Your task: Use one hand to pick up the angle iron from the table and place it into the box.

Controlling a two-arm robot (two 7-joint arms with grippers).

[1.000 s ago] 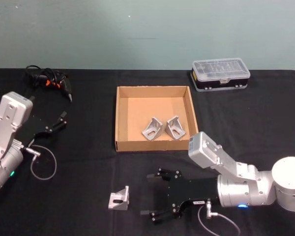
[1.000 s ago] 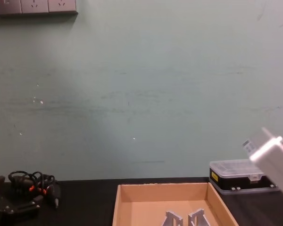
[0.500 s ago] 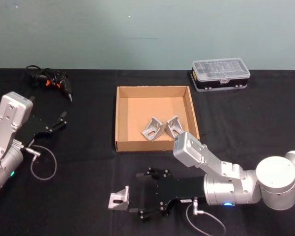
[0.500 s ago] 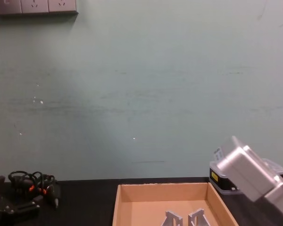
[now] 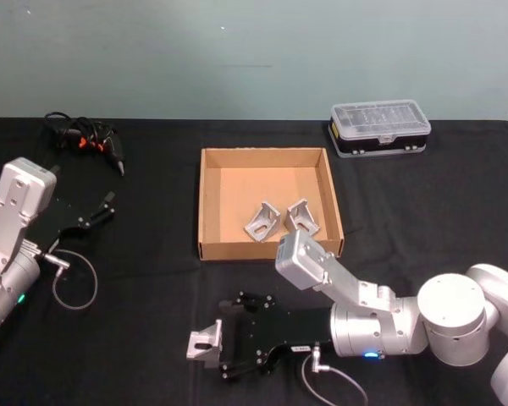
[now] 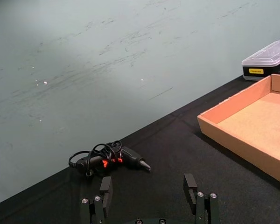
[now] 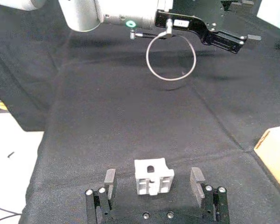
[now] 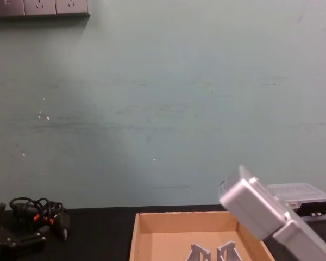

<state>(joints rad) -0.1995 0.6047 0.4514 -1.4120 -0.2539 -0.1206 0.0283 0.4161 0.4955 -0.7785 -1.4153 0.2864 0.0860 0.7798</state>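
Near the front edge of the table (image 5: pixel 144 288), the right gripper (image 5: pixel 227 338) is holding its fingers apart on either side of the angle iron (image 5: pixel 203 346), not touching it; I judge it should be closing squarely on the flat flanks so the piece is not twisting out. The box (image 5: pixel 267 153), well beyond, is holding two other brackets (image 5: pixel 263 222) near its front wall, while the left gripper (image 5: pixel 100 211) is sitting parked at the left, fingers apart
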